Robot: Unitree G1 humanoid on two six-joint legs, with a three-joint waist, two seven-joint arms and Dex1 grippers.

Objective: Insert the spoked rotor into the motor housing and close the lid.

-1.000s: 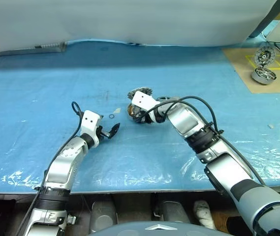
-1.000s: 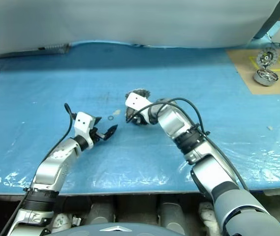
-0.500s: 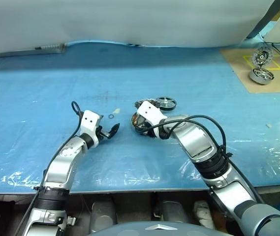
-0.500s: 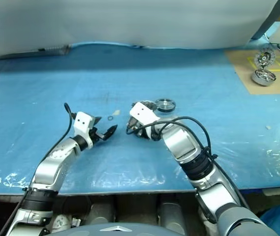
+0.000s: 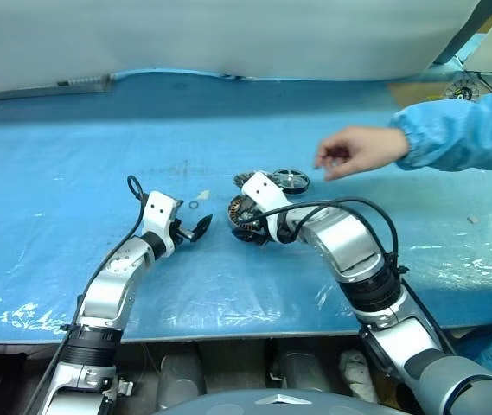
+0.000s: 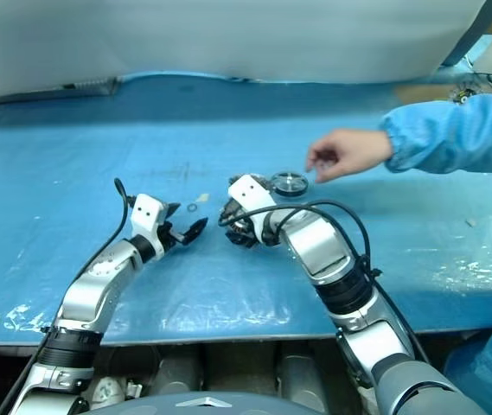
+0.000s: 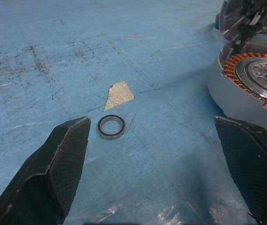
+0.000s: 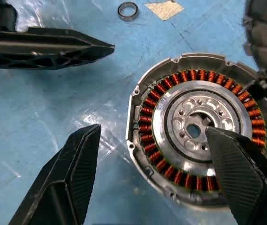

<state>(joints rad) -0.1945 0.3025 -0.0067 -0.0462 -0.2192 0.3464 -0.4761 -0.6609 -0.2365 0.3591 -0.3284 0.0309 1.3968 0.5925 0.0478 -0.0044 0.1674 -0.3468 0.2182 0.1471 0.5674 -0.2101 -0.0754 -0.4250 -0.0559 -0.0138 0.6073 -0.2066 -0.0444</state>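
The motor housing (image 8: 157,101), a silver cup with copper windings, lies open side up on the blue table, also seen as housing (image 5: 242,220). My right gripper (image 8: 154,130) hangs just above it, open, with one fingertip over its centre and nothing held. The spoked rotor (image 5: 290,180) lies flat just beyond the housing. The grey toothed lid (image 5: 246,179) sits beside the rotor, partly hidden behind my right hand. My left gripper (image 7: 153,122) is open and empty, low over the table to the left of the housing.
A person's hand (image 5: 354,151) in a blue sleeve (image 5: 462,131) hovers over the table just right of the rotor. A small black ring (image 7: 111,126) and a paper scrap (image 7: 119,94) lie in front of my left gripper. A brown board (image 5: 408,90) lies at the back right.
My right gripper has drawn back toward me, rolled and opened wider over the housing. A person's hand has reached in from the right. My left arm has stayed still.
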